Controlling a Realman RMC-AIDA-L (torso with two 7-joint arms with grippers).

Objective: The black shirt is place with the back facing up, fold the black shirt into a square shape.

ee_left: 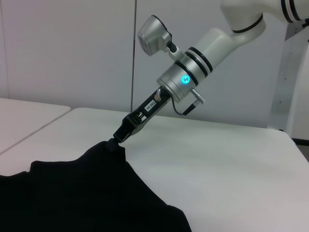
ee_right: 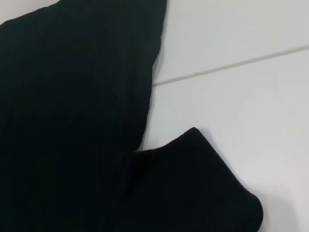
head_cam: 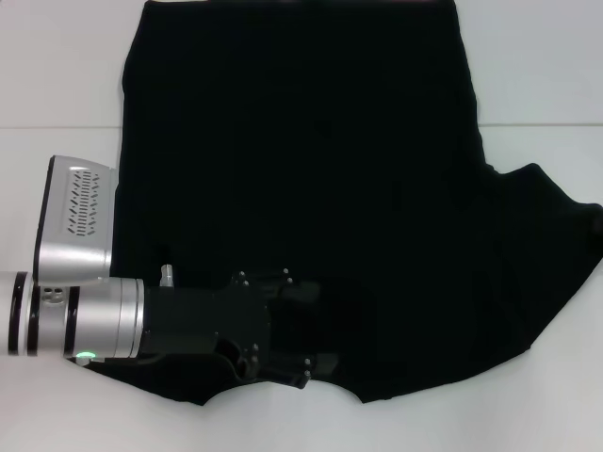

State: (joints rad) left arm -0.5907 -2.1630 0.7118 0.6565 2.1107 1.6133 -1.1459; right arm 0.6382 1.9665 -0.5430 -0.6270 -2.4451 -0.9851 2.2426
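The black shirt (head_cam: 311,169) lies spread flat on the white table, filling most of the head view. Its right sleeve (head_cam: 556,235) stretches out to the right. My left gripper (head_cam: 313,327) rests low over the shirt's near edge, left of the middle, with its jaws apart and nothing seen between them. The left wrist view shows my right gripper (ee_left: 119,138) angled down and shut on the tip of the shirt (ee_left: 87,193) sleeve, lifting it slightly off the table. The right wrist view shows the sleeve (ee_right: 193,183) and the shirt's side edge.
The white table (head_cam: 537,75) has a seam line running across it on both sides of the shirt. Bare tabletop (ee_left: 217,159) extends around the sleeve. A white wall stands behind the table in the left wrist view.
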